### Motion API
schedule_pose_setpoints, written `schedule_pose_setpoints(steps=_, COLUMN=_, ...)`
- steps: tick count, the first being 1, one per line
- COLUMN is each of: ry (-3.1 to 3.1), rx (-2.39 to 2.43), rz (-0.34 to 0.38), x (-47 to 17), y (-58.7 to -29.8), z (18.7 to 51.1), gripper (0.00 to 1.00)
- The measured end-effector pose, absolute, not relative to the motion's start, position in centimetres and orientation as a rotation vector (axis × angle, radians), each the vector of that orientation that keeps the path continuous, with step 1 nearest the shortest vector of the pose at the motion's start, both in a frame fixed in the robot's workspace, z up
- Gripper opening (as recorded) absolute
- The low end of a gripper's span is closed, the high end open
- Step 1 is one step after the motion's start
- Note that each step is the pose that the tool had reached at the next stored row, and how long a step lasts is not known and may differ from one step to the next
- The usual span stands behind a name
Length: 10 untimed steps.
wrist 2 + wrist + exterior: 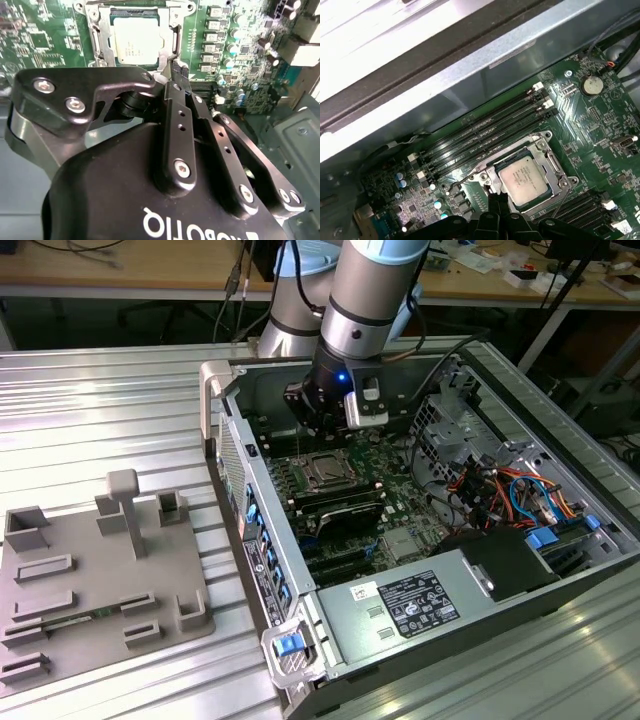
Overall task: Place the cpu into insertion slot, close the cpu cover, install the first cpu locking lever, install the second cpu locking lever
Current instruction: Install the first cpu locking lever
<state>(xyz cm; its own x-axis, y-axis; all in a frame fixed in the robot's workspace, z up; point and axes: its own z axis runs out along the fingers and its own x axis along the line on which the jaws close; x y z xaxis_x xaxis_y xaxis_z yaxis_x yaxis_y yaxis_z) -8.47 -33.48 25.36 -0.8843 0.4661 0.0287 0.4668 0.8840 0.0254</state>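
Observation:
The cpu (134, 39) lies flat in its socket on the green motherboard, its silver-grey top showing through the window of the cpu cover (102, 36). The cover lies down flat around the chip. In the first wrist view the cpu (524, 179) and the cover (553, 166) sit just beyond my gripper (497, 201). My gripper (177, 67) has its black fingers drawn together to one tip beside a corner of the socket, with nothing seen between them. A thin wire lever (464, 178) sticks up and away from one socket corner. In the exterior view my gripper (322, 432) hangs just above the socket (325, 472).
The open computer case (300, 635) lies on a ribbed metal table. Memory slots (485, 132) run beside the socket. Cables (500, 490) and a drive cage (455, 420) fill the case's right in the exterior view. A grey parts tray (100, 580) sits at that view's left.

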Motion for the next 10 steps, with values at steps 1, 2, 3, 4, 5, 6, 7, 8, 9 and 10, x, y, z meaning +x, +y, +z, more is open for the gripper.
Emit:
schedule_pose_setpoints(steps=1, ry=-3.034, rx=-0.723, rz=-0.049, x=-8.46, y=-33.48, z=25.36, gripper=0.11)
schedule_pose_setpoints(steps=2, ry=-3.043, rx=-0.683, rz=-0.048, x=-8.46, y=-33.48, z=25.36, gripper=0.11)
schedule_pose_setpoints(steps=3, ry=-3.049, rx=-0.653, rz=-0.048, x=-8.46, y=-33.48, z=25.36, gripper=0.11)
schedule_pose_setpoints(steps=4, ry=-3.054, rx=-0.631, rz=-0.048, x=-8.46, y=-33.48, z=25.36, gripper=0.11)
schedule_pose_setpoints(steps=5, ry=-3.059, rx=-0.602, rz=-0.048, x=-8.46, y=-33.48, z=25.36, gripper=0.11)
schedule_pose_setpoints(steps=6, ry=-3.064, rx=-0.578, rz=-0.047, x=-8.46, y=-33.48, z=25.36, gripper=0.11)
schedule_pose_setpoints(steps=7, ry=-3.071, rx=-0.537, rz=-0.047, x=-8.46, y=-33.48, z=25.36, gripper=0.11)
schedule_pose_setpoints(steps=8, ry=-3.077, rx=-0.494, rz=-0.046, x=-8.46, y=-33.48, z=25.36, gripper=0.11)
schedule_pose_setpoints(steps=9, ry=-3.084, rx=-0.453, rz=-0.046, x=-8.46, y=-33.49, z=25.36, gripper=0.11)
schedule_pose_setpoints(steps=10, ry=-3.089, rx=-0.41, rz=-0.045, x=-8.47, y=-33.48, z=25.36, gripper=0.11)
